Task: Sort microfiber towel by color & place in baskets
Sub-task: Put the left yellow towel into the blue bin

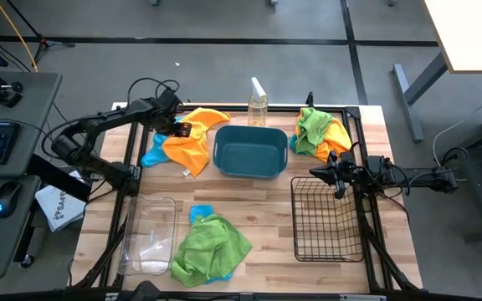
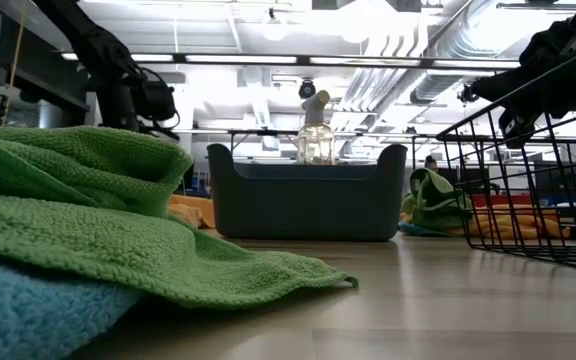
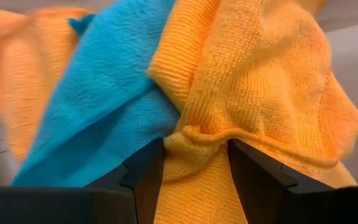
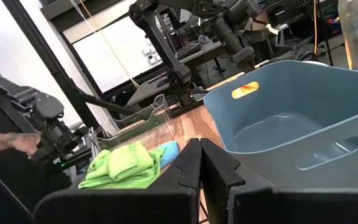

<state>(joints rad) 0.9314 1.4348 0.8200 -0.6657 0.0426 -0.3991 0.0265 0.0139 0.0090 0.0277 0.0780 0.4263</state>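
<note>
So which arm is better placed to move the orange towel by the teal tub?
Left. Its gripper has its fingers part open around a fold of the orange towel beside the teal tub; the right gripper sits shut over the wire basket.

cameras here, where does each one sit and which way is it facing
High view: overhead, straight down on table, both arms, teal tub.
Low view: tabletop level, past green towel toward tub and wire basket; arms enter at top.
Left wrist view: on left arm; left tool part open at orange towel.
Right wrist view: on right arm; right tool shut, facing tub.
Tub shows in three views.
</note>
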